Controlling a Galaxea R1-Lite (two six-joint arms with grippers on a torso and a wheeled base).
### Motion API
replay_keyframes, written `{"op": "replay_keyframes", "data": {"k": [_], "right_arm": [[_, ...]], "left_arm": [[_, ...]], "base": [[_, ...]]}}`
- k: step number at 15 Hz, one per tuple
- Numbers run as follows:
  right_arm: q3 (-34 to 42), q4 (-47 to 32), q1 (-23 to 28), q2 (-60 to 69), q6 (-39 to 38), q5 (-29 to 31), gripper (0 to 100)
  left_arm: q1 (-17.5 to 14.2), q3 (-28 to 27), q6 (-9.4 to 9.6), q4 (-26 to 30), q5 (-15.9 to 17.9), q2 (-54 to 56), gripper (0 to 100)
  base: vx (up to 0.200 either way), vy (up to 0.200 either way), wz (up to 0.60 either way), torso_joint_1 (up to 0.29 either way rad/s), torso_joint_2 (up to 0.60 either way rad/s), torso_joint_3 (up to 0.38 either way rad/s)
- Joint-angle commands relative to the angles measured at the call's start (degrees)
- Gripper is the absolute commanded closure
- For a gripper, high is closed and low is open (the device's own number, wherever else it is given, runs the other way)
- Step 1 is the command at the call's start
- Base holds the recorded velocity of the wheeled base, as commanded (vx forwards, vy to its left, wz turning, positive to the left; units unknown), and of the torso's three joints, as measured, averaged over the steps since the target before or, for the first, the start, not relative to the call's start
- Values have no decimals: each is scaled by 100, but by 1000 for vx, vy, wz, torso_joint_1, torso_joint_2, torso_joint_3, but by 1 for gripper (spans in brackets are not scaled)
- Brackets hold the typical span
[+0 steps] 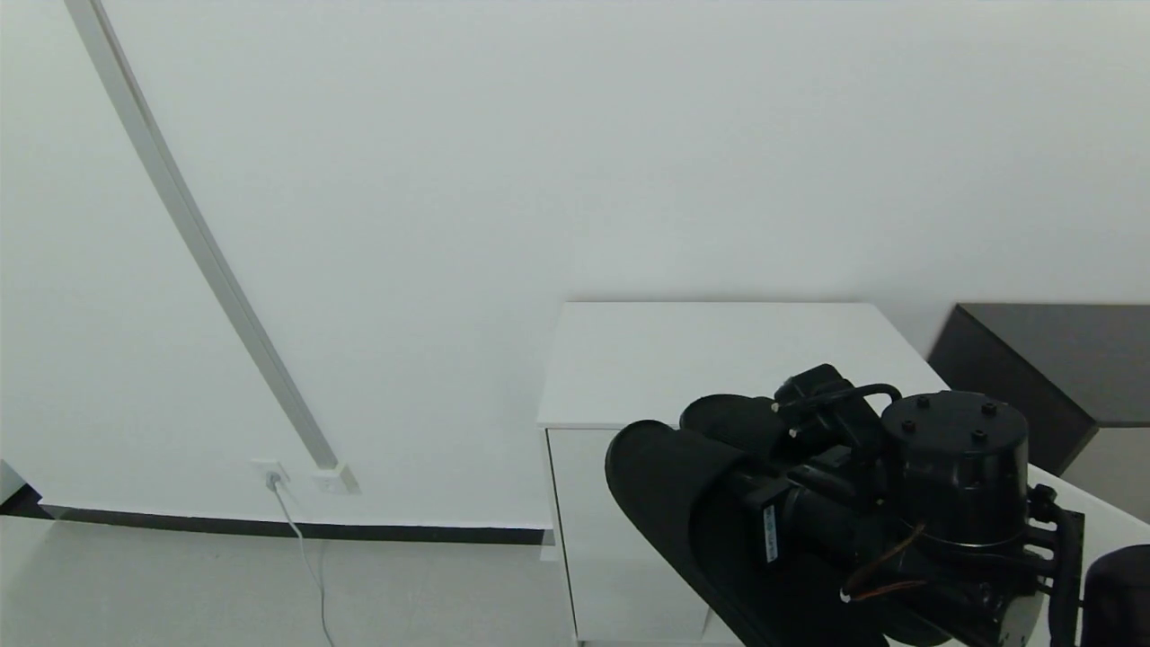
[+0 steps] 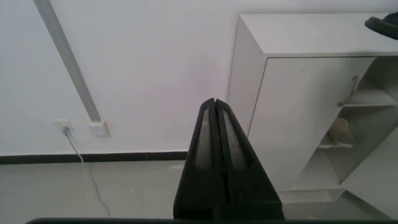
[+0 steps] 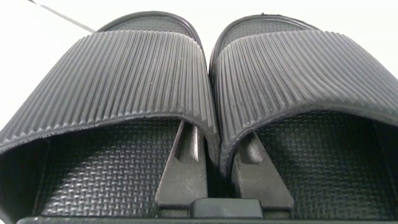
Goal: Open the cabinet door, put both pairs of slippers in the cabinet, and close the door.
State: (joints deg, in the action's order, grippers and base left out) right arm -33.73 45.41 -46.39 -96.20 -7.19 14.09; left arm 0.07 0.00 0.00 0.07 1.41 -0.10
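Right gripper (image 3: 217, 171) clamps the slipper pair (image 1: 665, 476) in front of the cabinet (image 1: 710, 359); left gripper (image 2: 214, 109) closed, empty. Drop below the cabinet top, then feed toes-first onto a shelf (image 2: 367, 99).

Black right arm (image 1: 809, 517): cylindrical joint cap (image 1: 954, 449), four screws (image 1: 988, 407), looped cable (image 1: 864, 390), orange wires (image 1: 885, 562); left end effector (image 2: 214, 102) black.

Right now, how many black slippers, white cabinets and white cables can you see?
black slippers: 2
white cabinet: 1
white cable: 1
Total: 4
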Motion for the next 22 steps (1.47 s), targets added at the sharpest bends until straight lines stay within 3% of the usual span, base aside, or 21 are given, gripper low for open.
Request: {"op": "replay_keyframes", "data": {"k": [1,12,22], "right_arm": [[7,3,-2,-101,-1,-3,100],[-2,249,-134,-154,25,41,100],[77,258,-125,-171,16,32,100]], "left_arm": [[1,0,9,1,-1,1,100],[1,0,0,1,-1,1,100],[1,0,0,1,8,1,100]], "base": [[0,0,0,0,0,0],[0,0,0,0,0,0],[0,-200,0,3,1,3]]}}
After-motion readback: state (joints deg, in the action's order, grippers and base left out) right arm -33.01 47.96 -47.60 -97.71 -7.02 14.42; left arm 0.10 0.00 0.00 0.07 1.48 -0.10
